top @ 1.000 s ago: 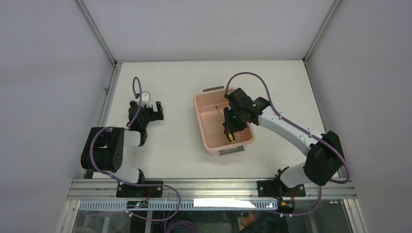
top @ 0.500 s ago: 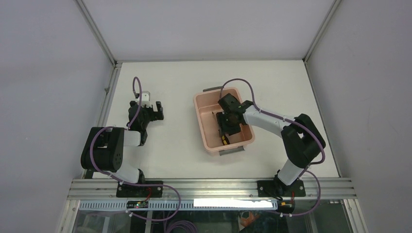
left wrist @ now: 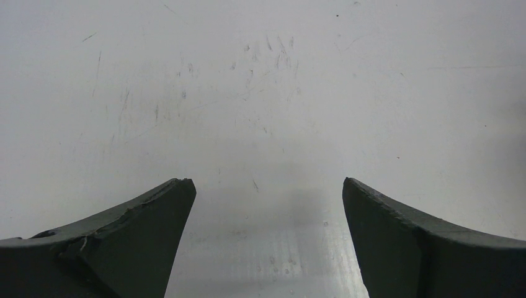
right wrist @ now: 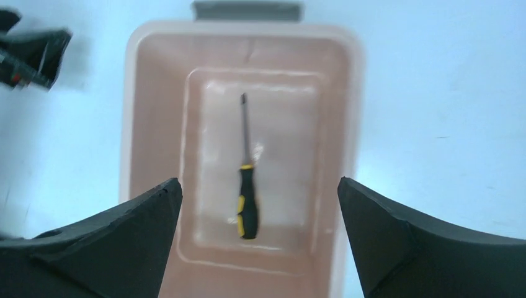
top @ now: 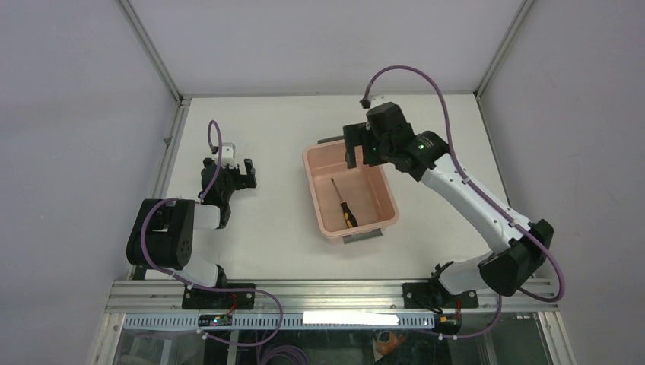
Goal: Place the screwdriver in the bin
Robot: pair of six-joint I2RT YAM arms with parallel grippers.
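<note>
The screwdriver [top: 343,205], with a black and yellow handle and a thin shaft, lies flat on the floor of the pale pink bin [top: 312,190], its tip toward the far end. My right gripper [top: 363,154] hangs high over the bin's far end, open and holding nothing. In the right wrist view the screwdriver [right wrist: 247,200] lies loose far below the right gripper [right wrist: 258,181], inside the bin [right wrist: 133,124]. My left gripper [top: 242,173] rests low at the table's left. In its wrist view the left gripper [left wrist: 268,181] is open over bare table.
The bin has a grey handle at its far end [top: 333,139] and another at its near end [top: 361,238]. White walls and metal frame posts [top: 152,53] surround the white table [top: 274,228]. The left arm's tip [right wrist: 31,53] shows at the top left of the right wrist view.
My right gripper opened inside the bin and let go of the screwdriver, then rose and drew back over the bin's far end. The screwdriver now lies on the bin floor. The left arm stayed still.
</note>
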